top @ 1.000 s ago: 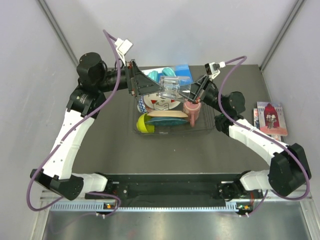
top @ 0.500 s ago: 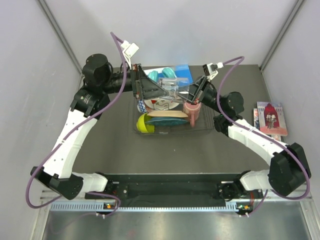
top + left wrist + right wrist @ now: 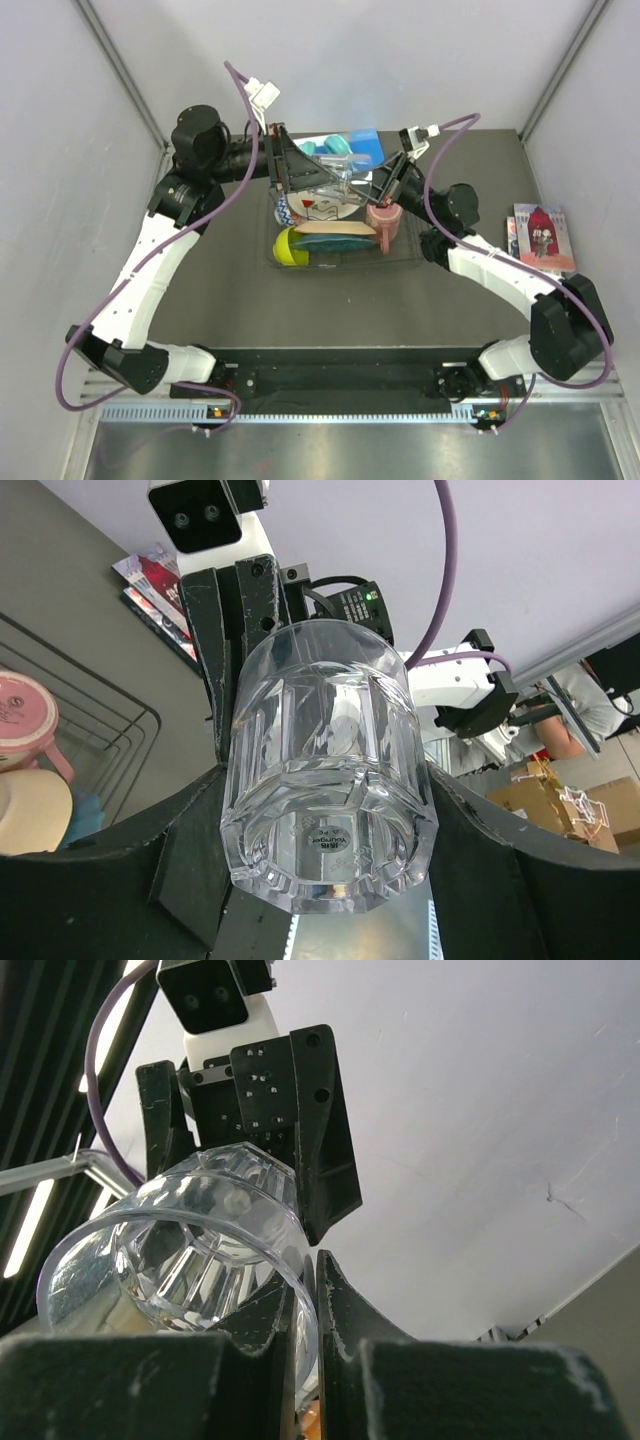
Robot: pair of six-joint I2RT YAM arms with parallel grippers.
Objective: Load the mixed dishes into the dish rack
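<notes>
The clear glass (image 3: 345,178) hangs in the air above the back of the black wire dish rack (image 3: 340,263), held from both sides. My left gripper (image 3: 322,178) is shut on its thick base (image 3: 325,780), one finger on each side. My right gripper (image 3: 375,185) pinches the glass's rim (image 3: 180,1250) between nearly closed fingers (image 3: 340,1310). In the rack stand the lime-green bowl (image 3: 290,247), teal plate (image 3: 335,241), floral plate (image 3: 335,229), watermelon plate (image 3: 325,208), patterned bowl (image 3: 284,210) and pink mug (image 3: 385,222).
Teal headphones (image 3: 330,148) and a blue book (image 3: 366,142) lie behind the rack. Picture cards (image 3: 541,237) lie at the table's right edge. Grey walls close in the left, right and back.
The left wrist has edged right, and its gripper has closed on the glass. The right gripper has moved left and now sits on the glass's rim.
</notes>
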